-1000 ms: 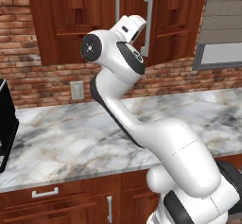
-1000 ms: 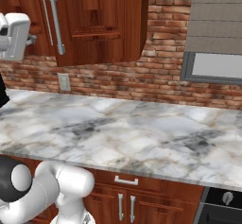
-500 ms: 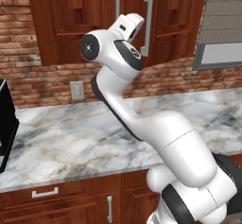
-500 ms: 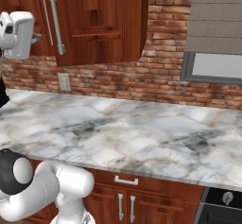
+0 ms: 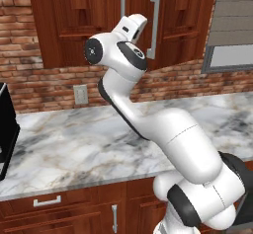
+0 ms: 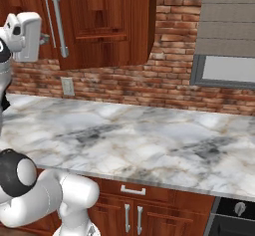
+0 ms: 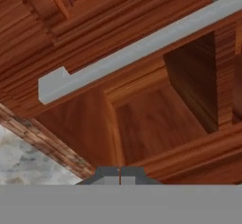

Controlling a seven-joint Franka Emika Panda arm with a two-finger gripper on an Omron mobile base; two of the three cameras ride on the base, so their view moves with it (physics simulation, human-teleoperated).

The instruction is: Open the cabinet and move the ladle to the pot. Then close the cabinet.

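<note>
While the cabinet (image 5: 99,20) fills the upper centre of the left base view, right-hand door ajar, the gripper (image 7: 120,171), fingers pressed together, is raised just before a silver bar handle (image 7: 142,48).

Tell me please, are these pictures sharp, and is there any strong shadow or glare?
Left base view: sharp and evenly lit, no glare on the marble counter. Right base view: the same, with soft shade under the cabinet. Hand view: close and coarse, wood grain smeared, the handle a flat grey bar.
</note>
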